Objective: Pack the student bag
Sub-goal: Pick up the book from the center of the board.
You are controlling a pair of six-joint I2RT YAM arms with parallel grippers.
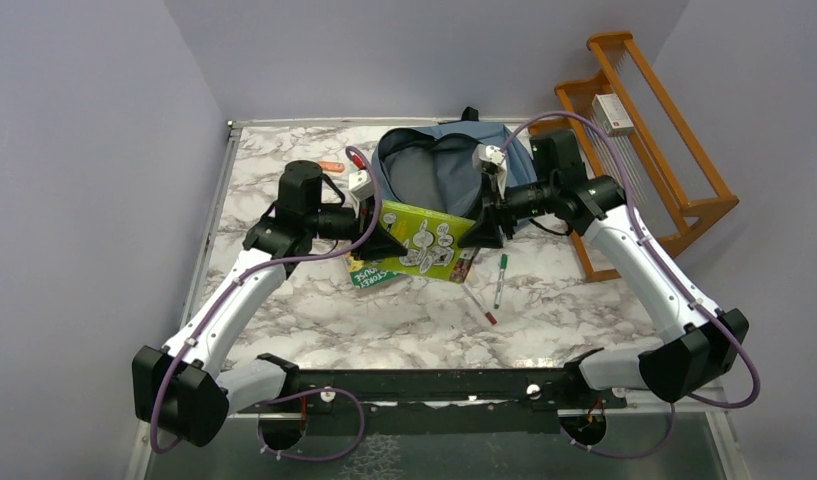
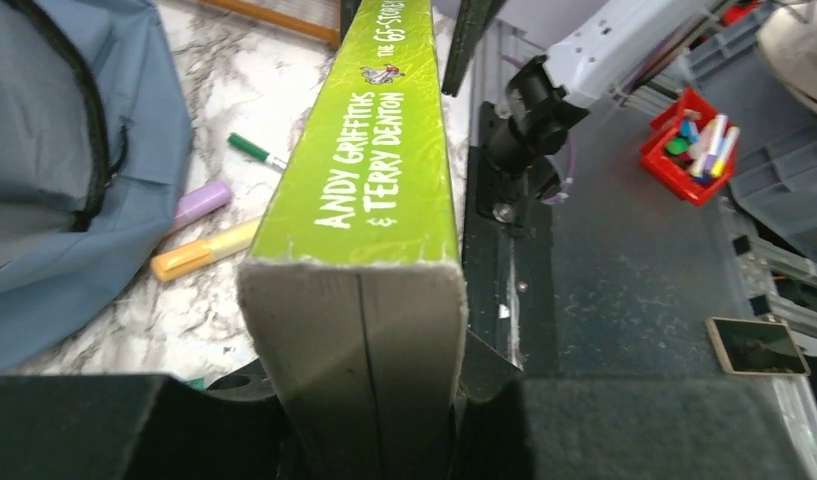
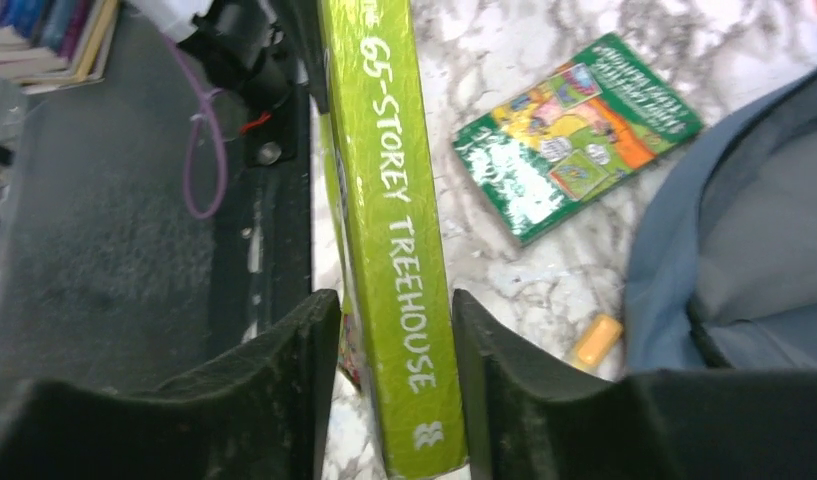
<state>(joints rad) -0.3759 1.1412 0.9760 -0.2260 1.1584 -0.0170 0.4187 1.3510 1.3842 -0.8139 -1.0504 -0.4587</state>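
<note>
The slate-blue student bag [image 1: 454, 165] lies open at the back of the table, its grey lining showing; it also shows in the left wrist view [image 2: 44, 150] and the right wrist view [image 3: 744, 230]. A lime-green book, "The 65-Storey Treehouse" [image 1: 424, 240], hangs tilted above the table just in front of the bag. My left gripper [image 1: 379, 235] is shut on its left end, the page edge [image 2: 359, 320] clamped between the jaws. My right gripper [image 1: 481, 228] flanks its right end, fingers [image 3: 484, 340] close against the spine [image 3: 399, 220].
A second green book [image 1: 369, 272] lies on the marble under the held one [image 3: 574, 135]. A green pen [image 1: 501, 280] and a red pen [image 1: 481, 305] lie to the right of it. Purple [image 2: 199, 205] and orange [image 2: 199, 250] markers lie by the bag. A wooden rack [image 1: 644, 140] stands at the right.
</note>
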